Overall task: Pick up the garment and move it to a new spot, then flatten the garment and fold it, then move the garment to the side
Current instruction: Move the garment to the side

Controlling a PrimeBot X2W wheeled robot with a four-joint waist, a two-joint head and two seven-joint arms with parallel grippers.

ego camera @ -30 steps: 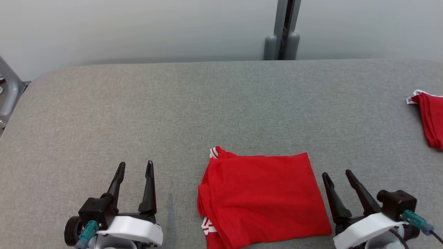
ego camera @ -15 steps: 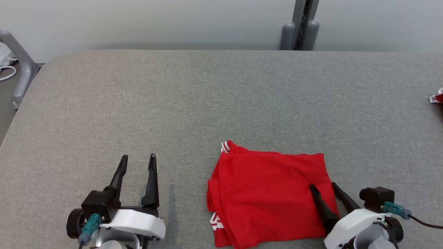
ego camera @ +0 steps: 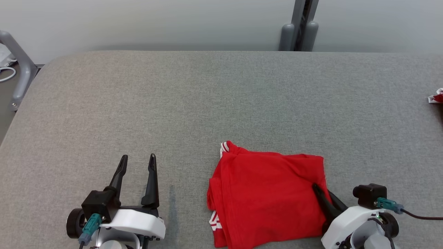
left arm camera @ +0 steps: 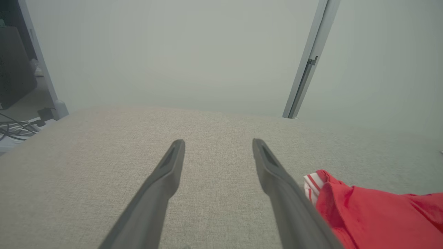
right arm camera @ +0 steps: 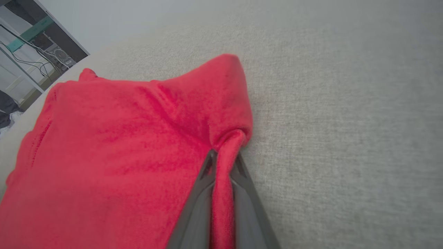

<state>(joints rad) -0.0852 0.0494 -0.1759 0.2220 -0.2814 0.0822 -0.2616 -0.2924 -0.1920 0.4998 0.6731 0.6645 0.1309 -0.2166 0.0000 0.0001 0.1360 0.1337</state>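
Red knit garment with white-striped trim lies folded into a rough rectangle near the front of the grey fabric-covered table, a little to the robot's right of centre. At its right edge the right gripper has its two dark fingers pinched tight on a ridge of cloth, and creases run from that pinch towards the far right corner, which stands slightly raised. To my eye the folding is done and the move to the side is what's in hand. From where the fingers sit I can't tell whether they hold every layer or just the top ones, so I'd raise it only slightly and watch that the lower layers come too, then carry it low and slowly so the fold doesn't fall open. The left gripper rests well apart on the left, fingers spread wide and holding nothing. A small red-and-white cloth sits at the far right edge.
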